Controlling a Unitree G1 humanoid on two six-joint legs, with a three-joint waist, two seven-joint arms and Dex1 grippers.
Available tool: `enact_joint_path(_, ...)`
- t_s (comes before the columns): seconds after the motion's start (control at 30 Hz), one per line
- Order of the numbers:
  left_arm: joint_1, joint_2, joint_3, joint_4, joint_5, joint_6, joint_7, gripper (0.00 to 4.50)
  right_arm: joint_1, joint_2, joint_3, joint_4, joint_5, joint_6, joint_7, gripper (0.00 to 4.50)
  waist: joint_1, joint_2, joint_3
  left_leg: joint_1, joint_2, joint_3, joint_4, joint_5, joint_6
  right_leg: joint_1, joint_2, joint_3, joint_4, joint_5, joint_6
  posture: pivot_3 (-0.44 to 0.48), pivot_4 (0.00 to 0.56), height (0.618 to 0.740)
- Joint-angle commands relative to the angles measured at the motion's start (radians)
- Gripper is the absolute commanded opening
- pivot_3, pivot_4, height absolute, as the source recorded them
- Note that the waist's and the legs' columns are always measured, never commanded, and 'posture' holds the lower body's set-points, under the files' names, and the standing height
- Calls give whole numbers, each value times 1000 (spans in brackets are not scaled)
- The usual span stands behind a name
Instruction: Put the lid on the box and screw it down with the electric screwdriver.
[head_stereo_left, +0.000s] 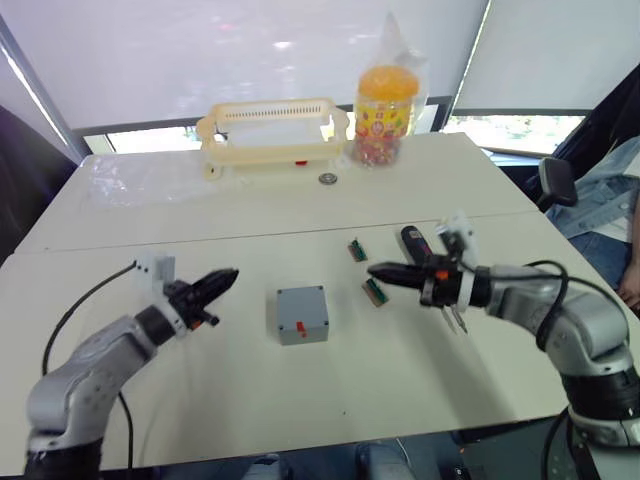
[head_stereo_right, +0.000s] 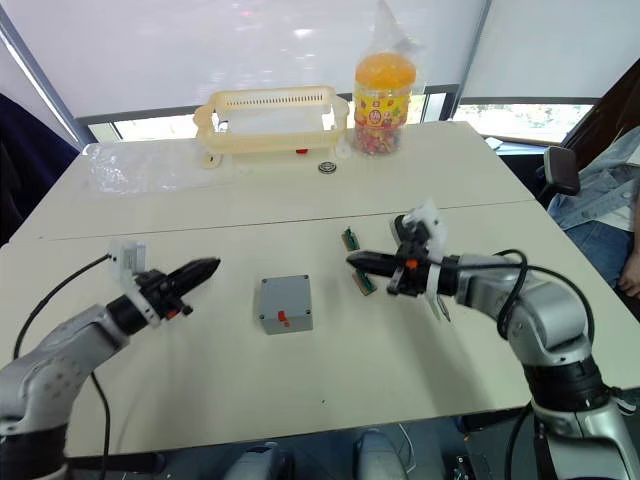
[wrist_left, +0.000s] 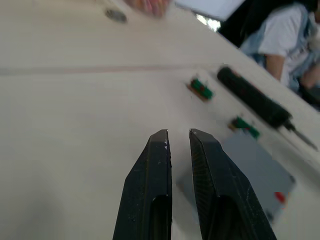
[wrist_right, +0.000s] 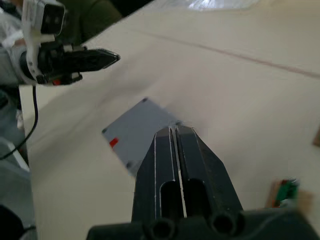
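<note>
Pale tabletop (head_stereo_left: 200, 380) carries the box (head_stereo_left: 301, 314) at its middle, lid (head_stereo_left: 299, 300) already seated on top. Right gripper (head_stereo_left: 378, 271), fingers pressed together and empty, hovers just right of it; the electric screwdriver (head_stereo_left: 414, 241) lies close behind that gripper, its long axis running far-left to near-right. Left gripper (head_stereo_left: 230, 276), slightly parted and empty, hangs left of the box, farther from the tool.

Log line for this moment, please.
left tool: nearly shut, empty | right tool: shut, empty | box: between tools | electric screwdriver: on table

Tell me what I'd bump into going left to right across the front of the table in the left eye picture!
Left pincer → box → small green board → right pincer → electric screwdriver.
</note>
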Motion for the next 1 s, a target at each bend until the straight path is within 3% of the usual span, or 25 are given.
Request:
enact_joint_path(0.03,42,21,-8,-39,16,-11,-16,592,31,25,58,-60,-90,-56,-49,36,3,0,0,-1,0,0,0,0,0,-1,0,0,0,1,1,0,150,740)
enact_joint_path(0.2,64,33,-44,-43,66,-31,-27,592,91,61,85,-80,-149,-79,-94,36,29,0,0,-2,-1,0,2,0,0,-1,-1,0,0,1,1,0,150,740)
enact_joint_path(0.63,-28,-22,-240,-14,179,-74,-39,592,123,115,176,-26,-286,-144,-111,36,26,-1,0,-2,-1,0,2,0,0,-1,-1,0,-2,2,1,0,150,740)
enact_joint_path(1.0,-93,-49,-301,55,252,-110,-65,592,137,172,213,-46,-310,-135,-106,36,27,-1,0,-2,-2,0,2,0,0,-1,-1,0,-2,2,1,0,150,740)
